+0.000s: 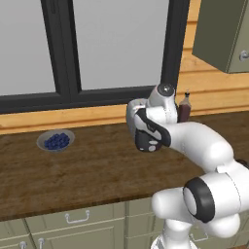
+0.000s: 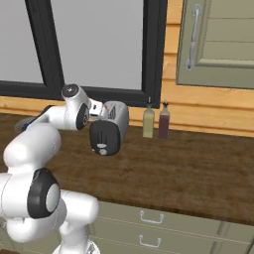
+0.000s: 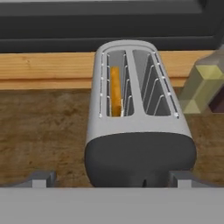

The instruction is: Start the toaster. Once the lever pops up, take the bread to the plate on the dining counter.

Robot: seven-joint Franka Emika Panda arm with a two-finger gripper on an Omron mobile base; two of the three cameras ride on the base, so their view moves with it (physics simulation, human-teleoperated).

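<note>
I was at the kitchen counter (image 2: 198, 168), a dark wooden top below a window, with my gripper (image 3: 111, 181) raised just in front of the toaster (image 3: 135, 131) and my two fingertips spread wide apart, holding nothing. The toaster, a rounded silver body with two slots, stood on the counter with its black end panel (image 2: 105, 137) facing me. The bread (image 3: 115, 89) sat down in one slot, only its orange-brown top edge visible. On the end panel in the right base view I could make out a small pale mark, most likely the lever (image 2: 102, 146), though it was too small to be sure. Two bottles (image 2: 155, 121) stood just beside the toaster, and a bowl of blue berries (image 1: 57, 141) lay well apart along the counter. The lever was already down, so I judged I should wait for it to pop up and avoid the dial, without pushing the toaster backwards.
</note>
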